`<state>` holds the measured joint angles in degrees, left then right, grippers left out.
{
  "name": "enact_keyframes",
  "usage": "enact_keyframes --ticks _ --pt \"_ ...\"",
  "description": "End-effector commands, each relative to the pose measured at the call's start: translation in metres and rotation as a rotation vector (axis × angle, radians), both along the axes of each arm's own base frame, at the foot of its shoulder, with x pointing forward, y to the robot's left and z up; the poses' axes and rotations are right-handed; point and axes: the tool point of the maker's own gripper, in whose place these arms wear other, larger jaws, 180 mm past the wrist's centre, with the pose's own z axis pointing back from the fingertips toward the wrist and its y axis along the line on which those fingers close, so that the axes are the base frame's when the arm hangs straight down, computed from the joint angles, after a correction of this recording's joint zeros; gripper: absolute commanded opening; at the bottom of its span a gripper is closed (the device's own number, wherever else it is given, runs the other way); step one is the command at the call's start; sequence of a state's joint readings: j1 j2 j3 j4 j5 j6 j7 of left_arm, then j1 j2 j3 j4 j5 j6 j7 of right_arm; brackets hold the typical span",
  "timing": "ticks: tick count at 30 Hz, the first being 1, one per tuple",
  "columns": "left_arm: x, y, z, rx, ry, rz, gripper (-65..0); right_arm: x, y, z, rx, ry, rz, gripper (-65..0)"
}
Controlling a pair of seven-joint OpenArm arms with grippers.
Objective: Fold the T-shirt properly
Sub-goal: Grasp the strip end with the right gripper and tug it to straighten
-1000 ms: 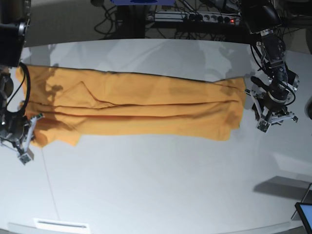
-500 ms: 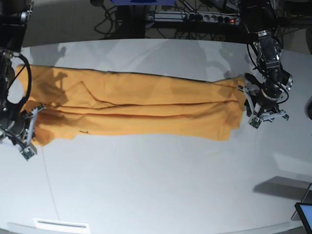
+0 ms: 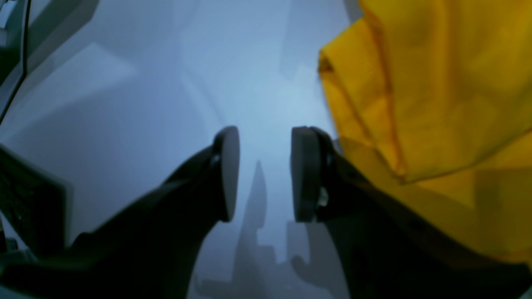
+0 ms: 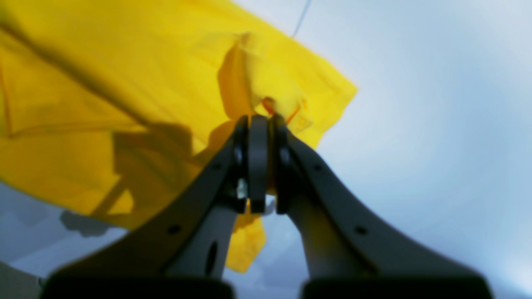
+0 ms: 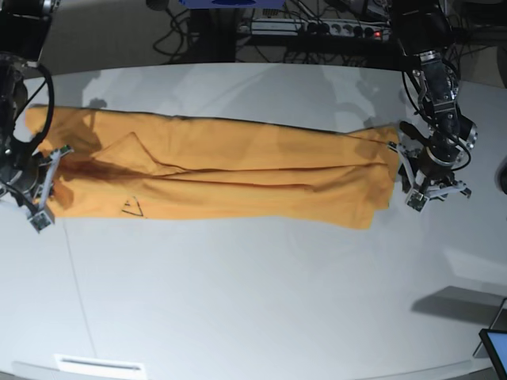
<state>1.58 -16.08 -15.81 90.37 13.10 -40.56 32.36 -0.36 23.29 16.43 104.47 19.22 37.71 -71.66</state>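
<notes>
The orange-yellow T-shirt (image 5: 238, 170) lies as a long folded band across the white table (image 5: 253, 301). A small dark outline mark (image 5: 132, 207) shows near its left end. My right gripper (image 5: 49, 186) is at that left end, shut on a bunched bit of the T-shirt (image 4: 124, 83); in the right wrist view its fingertips (image 4: 257, 124) pinch the cloth. My left gripper (image 5: 408, 176) hovers at the shirt's right end, open. In the left wrist view it (image 3: 266, 174) has only bare table between its fingers, and the T-shirt's edge (image 3: 436, 104) lies just beside one finger.
A power strip and cables (image 5: 317, 28) run behind the table's back edge. A dark screen corner (image 5: 495, 348) pokes in at the front right. A white label strip (image 5: 99, 364) lies at the front left edge.
My right gripper has carried the shirt's front-left corner toward the back, so that end is tidier and the dark mark now shows. My left gripper has edged closer to the shirt's right end.
</notes>
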Motion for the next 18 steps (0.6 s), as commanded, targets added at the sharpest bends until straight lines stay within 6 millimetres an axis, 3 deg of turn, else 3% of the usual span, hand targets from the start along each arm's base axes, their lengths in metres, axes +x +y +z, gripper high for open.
enact_keyframes --ticks 1,18 --pt "0.010 0.005 0.019 0.018 -0.057 -0.001 -43.3 0.007 -0.005 0.012 -0.018 -0.038 0.004 -64.9" --pt "0.011 0.018 0.030 0.062 -0.063 -0.004 -43.3 -0.027 0.000 -0.013 -0.016 0.046 0.018 -64.9"
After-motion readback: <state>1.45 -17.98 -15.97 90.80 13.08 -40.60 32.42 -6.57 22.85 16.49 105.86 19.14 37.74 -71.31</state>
